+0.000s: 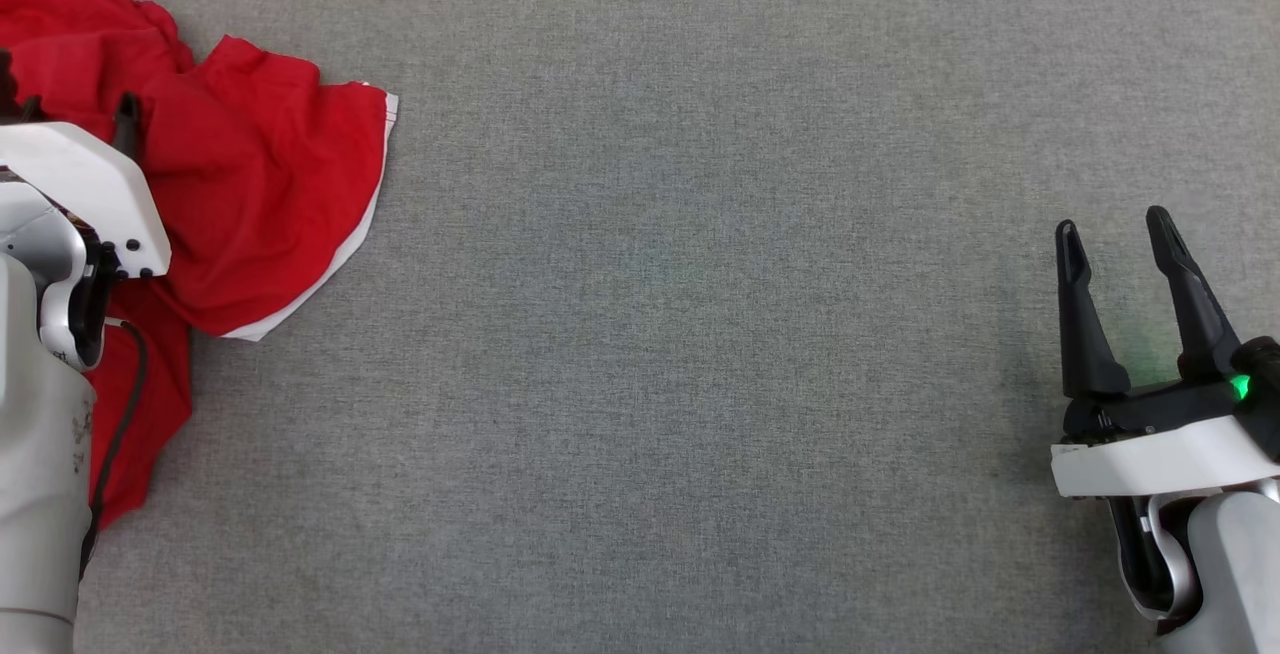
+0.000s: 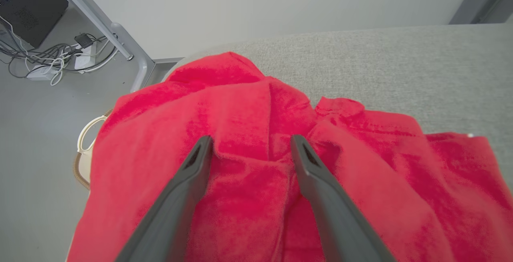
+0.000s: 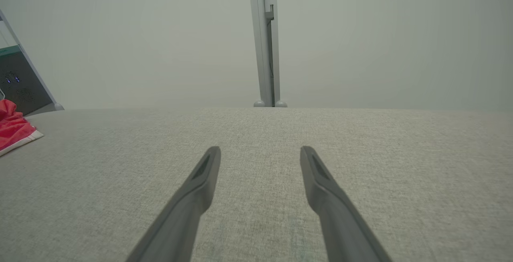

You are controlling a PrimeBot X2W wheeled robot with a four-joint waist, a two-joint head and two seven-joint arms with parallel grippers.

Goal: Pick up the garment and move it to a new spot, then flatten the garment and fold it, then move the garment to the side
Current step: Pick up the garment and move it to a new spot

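Crumpled red garment point(image 1: 260, 184) lies at ten o'clock on the grey table point(image 1: 700, 334), by its left edge. The left gripper point(image 2: 251, 142) hangs over it, fingers spread wide, gripping nothing. At four o'clock, the right gripper point(image 1: 1114, 224) is likewise spread wide and empty.

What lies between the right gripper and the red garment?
Bare grey fabric surface alone; the head view shows it running from the right gripper to the garment.
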